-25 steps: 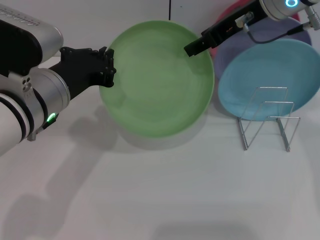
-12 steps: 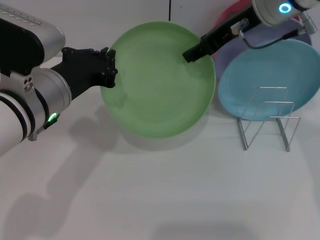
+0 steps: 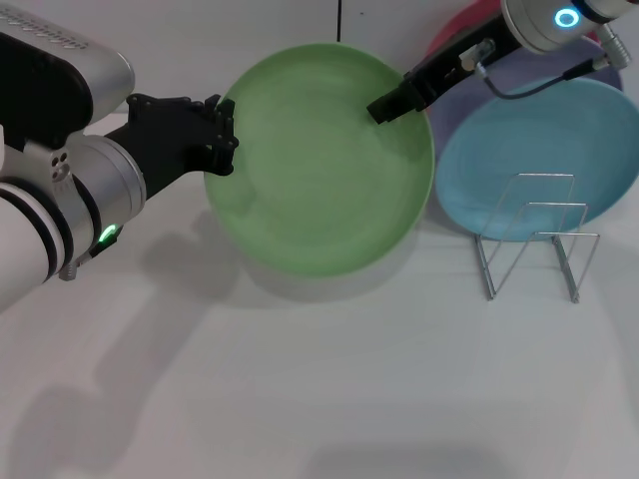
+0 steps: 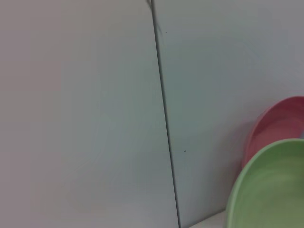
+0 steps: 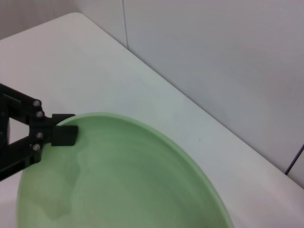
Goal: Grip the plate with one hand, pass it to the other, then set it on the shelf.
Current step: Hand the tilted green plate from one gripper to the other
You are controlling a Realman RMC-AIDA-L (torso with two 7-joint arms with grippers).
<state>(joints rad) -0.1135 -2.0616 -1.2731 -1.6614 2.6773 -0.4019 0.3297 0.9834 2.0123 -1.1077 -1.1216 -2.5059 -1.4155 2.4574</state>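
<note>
You have plates: four — one green plate (image 3: pixel 319 170), one blue plate (image 3: pixel 534 150), one lavender plate (image 3: pixel 499 85), one pink plate (image 4: pixel 278 123) | wire rack (image 3: pixel 534 235): one | grippers: two — left gripper (image 3: pixel 218 135), right gripper (image 3: pixel 384 105)

The plate (image 3: pixel 321 165) has shifted slightly right.

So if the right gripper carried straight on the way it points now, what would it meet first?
The round light green plastic plate. The right gripper points down-left over its upper right rim, so it would likely land on the plate's inner face, though depth is unclear. The left gripper holds the opposite rim.
</note>
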